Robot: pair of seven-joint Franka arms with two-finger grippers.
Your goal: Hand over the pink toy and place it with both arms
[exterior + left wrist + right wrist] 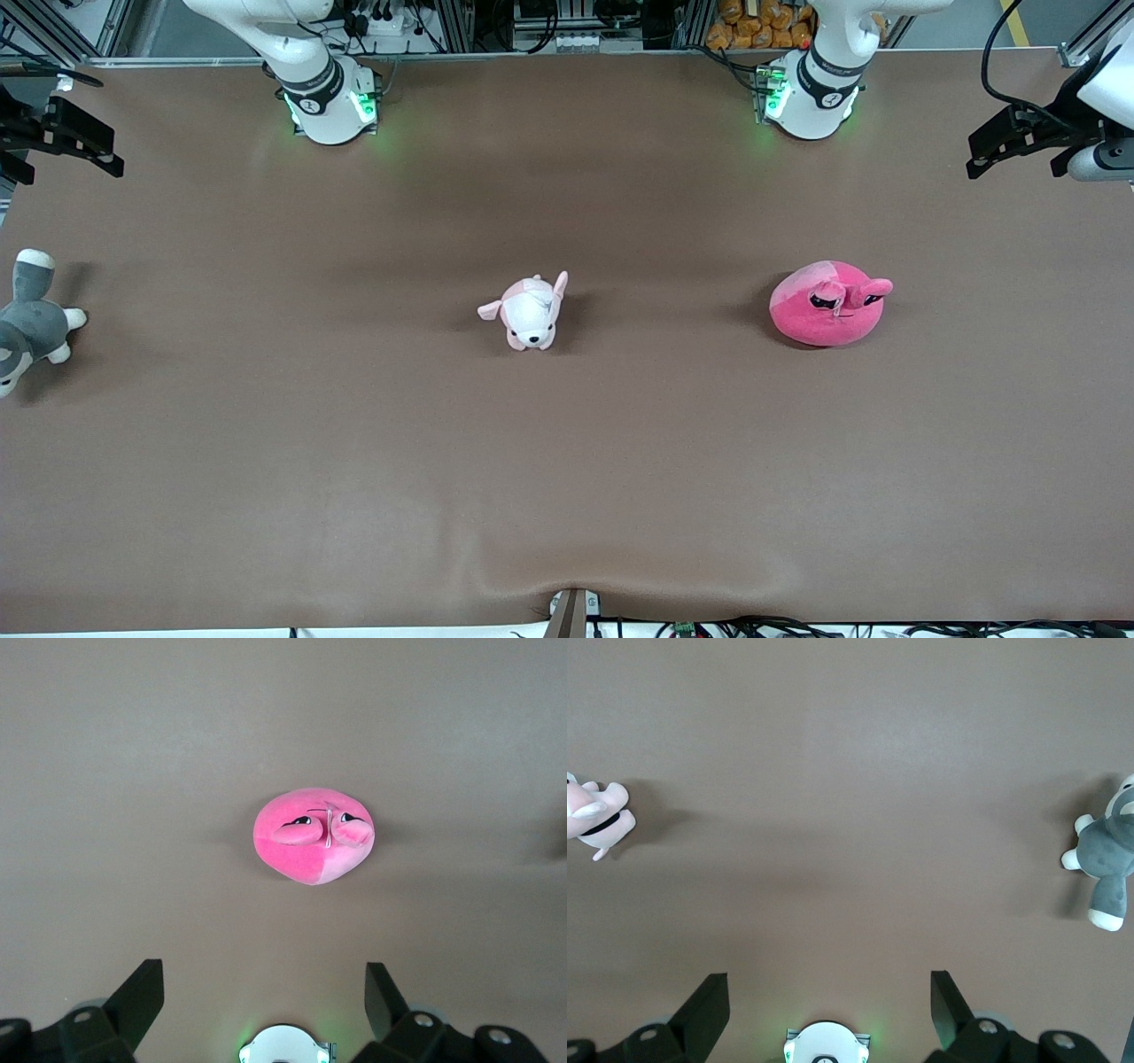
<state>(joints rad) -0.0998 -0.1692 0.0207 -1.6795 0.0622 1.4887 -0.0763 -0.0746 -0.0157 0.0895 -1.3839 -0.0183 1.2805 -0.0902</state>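
Hot-pink, round and one of the three plush animals: pink toy [830, 305] sitting on the brown table [567, 461] toward the left arm's end, about midway between the base edge and the edge nearest the front camera, untouched. Level with it at mid-table, a pale puppy plush [530, 312]; at the edge on the right arm's end, a grey-and-white plush [28, 321]. Left gripper [265, 992] raised high over the table's left-arm end, fingers spread wide, holding nothing, with the pink toy well apart from it on the mat in the wrist view. Right gripper [829, 999] likewise up at the edge on its own end, fingers wide apart and empty, waiting. Judged as the very start: no pickup yet, handover and placing both undone. Next move, probably for the left arm as the closer one: come down over the pink toy, straddle its soft body with the open fingers, close and lift, then carry it toward mid-table for the right gripper to take. Worth minding: squashy plush, floppy ears, easy to pinch only a flap.
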